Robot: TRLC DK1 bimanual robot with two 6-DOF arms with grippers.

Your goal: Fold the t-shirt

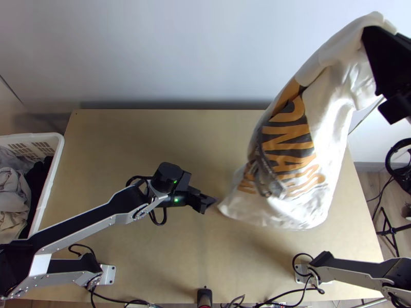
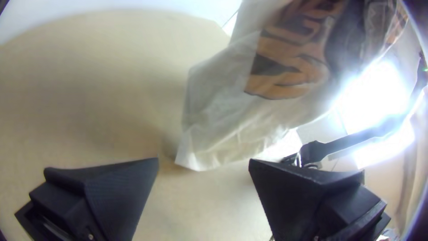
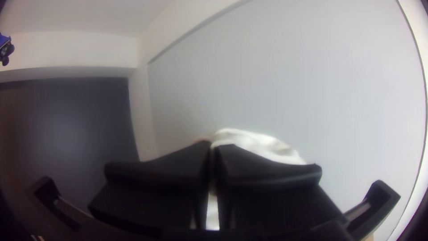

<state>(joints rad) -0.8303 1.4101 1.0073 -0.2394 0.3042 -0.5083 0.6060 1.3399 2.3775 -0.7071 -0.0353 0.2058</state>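
My right fingers (image 1: 383, 54) pinch the T-shirt (image 1: 334, 118). From above, its low corner (image 1: 232, 205) hangs three o'clock from my open left fingers (image 2: 120, 189).

Top view: high, looking steeply down on desk (image 1: 128, 138). Left wrist view: close above desk, facing shirt (image 1: 287, 143); both share these. Right wrist view: raised, facing wall (image 3: 290, 80), shirt near.

Orange capital letters (image 1: 295, 131) across a dark print mark the white t-shirt (image 1: 334, 97) hanging from the right gripper (image 1: 371, 38), near the left gripper (image 1: 210, 201); creases obscure the full wording.
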